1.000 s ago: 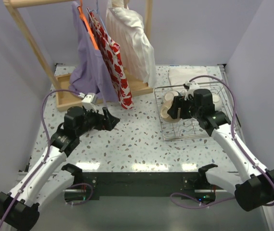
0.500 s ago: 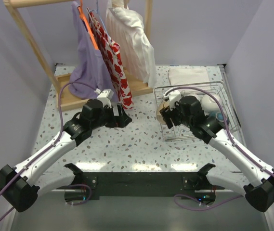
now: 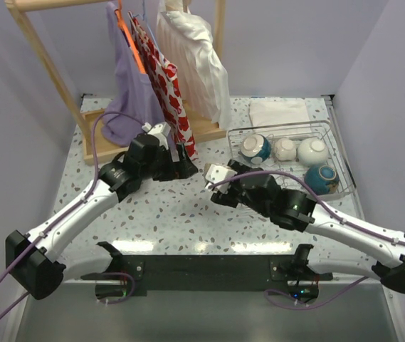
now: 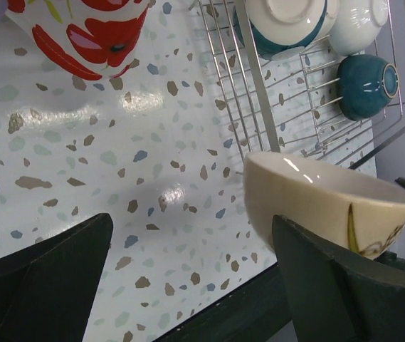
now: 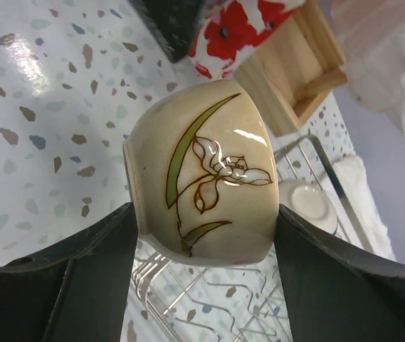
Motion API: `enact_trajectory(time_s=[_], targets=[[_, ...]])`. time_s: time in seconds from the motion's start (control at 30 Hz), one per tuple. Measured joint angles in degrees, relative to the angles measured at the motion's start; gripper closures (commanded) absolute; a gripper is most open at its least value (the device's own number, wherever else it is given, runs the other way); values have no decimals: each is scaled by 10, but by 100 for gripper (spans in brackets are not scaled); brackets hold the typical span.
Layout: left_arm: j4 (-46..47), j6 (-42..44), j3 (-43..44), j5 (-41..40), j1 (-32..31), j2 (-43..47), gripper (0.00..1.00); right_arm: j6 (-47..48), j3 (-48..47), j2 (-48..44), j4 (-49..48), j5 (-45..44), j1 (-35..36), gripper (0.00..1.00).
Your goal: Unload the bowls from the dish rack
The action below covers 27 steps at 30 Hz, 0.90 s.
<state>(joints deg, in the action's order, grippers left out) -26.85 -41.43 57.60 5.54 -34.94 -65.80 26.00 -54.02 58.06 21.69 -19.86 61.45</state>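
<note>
My right gripper (image 3: 218, 187) is shut on a beige bowl (image 3: 216, 173) painted with a flower (image 5: 202, 171). It holds the bowl above the table, left of the dish rack (image 3: 239, 187). The silver wire rack holds a teal-blue bowl with a white underside (image 3: 255, 147), a small cream bowl (image 3: 284, 148), a white bowl (image 3: 312, 149) and a second teal-blue bowl (image 3: 321, 178). My left gripper (image 3: 184, 169) is open and empty just left of the held bowl (image 4: 323, 206), jaws wide apart (image 4: 188, 285). No red floral bowl is in view.
A wooden clothes rack (image 3: 117, 142) with hanging garments stands at the back left; a red-flowered cloth (image 3: 170, 85) hangs close to my left gripper. A folded white cloth (image 3: 277, 110) lies behind the dish rack. Walls close in on both sides.
My right gripper has lifted the beige bowl out of the rack and carried it left over the table. My left arm has reached forward and right toward it.
</note>
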Motion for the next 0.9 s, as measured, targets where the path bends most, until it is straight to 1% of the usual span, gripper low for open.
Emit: enact_trajectory(time_s=[0.13,0.23,0.4,0.53,0.73,0.77,0.83,0.87,0.9], targets=[[-33,-16,40,7,4,-23,0,36,22,14,-43,-34,51,100],[-50,-26,63,41,27,-42,3,65,47,33,-80,-70,82,100],[-78,-30,67,98,97,-60,4,109,96,63,-151,-115,122,100],[-94,-29,67,132,105,-73,7,141,126,85,-207,-142,146,100],[-102,-29,56,185,104,-110,15,189,139,107,-278,-168,173,100],[-106,-28,52,191,104,-115,19,196,139,109,-287,-170,176,100],[-111,-26,47,203,104,-123,22,210,140,113,-306,-174,181,100],[-115,-24,46,208,104,-127,26,218,140,115,-317,-179,184,100],[-118,-24,46,213,104,-131,28,221,140,117,-322,-181,187,100]])
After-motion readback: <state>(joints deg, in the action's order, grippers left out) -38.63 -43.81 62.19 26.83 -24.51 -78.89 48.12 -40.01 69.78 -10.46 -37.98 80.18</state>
